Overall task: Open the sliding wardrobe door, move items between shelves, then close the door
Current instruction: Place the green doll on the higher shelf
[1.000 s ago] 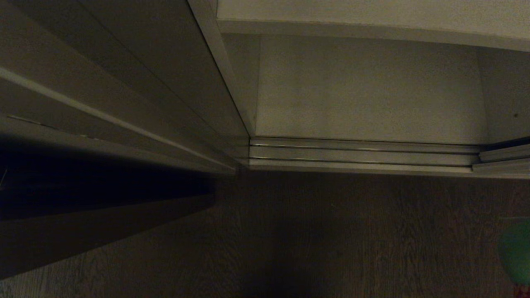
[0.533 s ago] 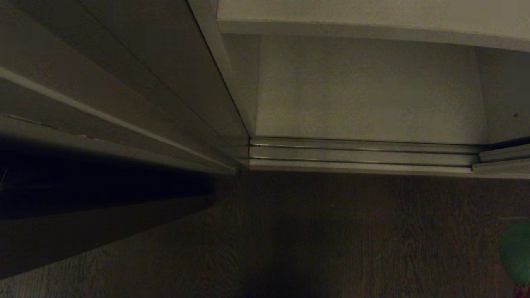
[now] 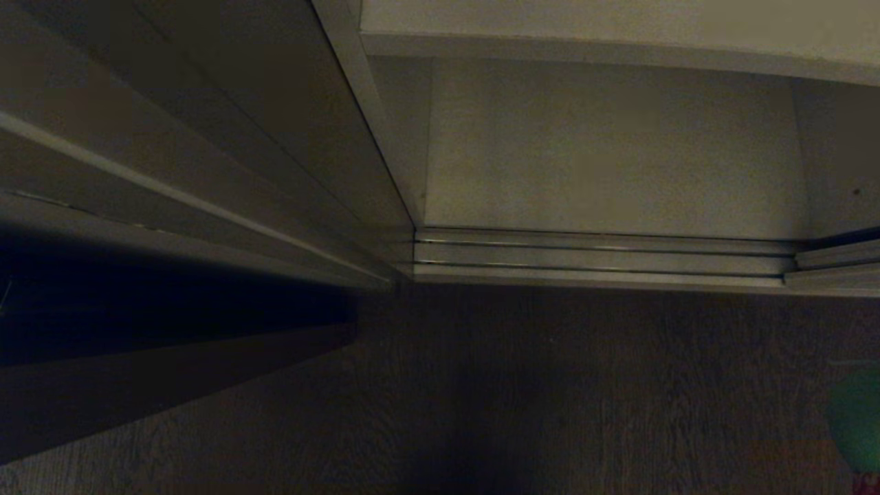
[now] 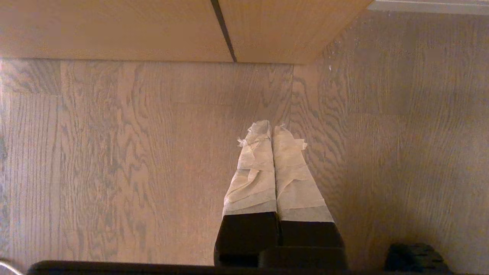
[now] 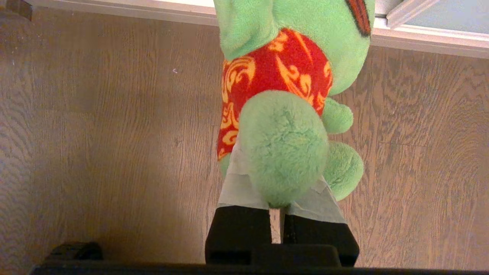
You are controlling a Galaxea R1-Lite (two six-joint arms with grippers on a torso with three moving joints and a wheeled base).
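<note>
A green frog plush in red patterned clothing [image 5: 290, 76] hangs over the wood floor, and my right gripper [image 5: 276, 160] is shut on its lower body. In the head view only a green edge of the frog [image 3: 856, 419] shows at the far right. My left gripper [image 4: 272, 130] is shut and empty, its taped fingers [image 4: 256, 168] pressed together above the floor. The wardrobe stands open: the sliding wardrobe door [image 3: 289, 117] is at the right of the opening. Behind the floor tracks [image 3: 598, 258] lies a bare white shelf [image 3: 605, 151], with the front edge of another shelf [image 3: 619, 51] above it.
Wood floor [image 3: 550, 385] runs in front of the wardrobe. A dark panel and a deep shadow [image 3: 158, 323] fill the left side. The bottom rail of the door panel [image 3: 835, 265] closes the opening on the right. A pale framed panel [image 5: 450, 15] shows beyond the frog.
</note>
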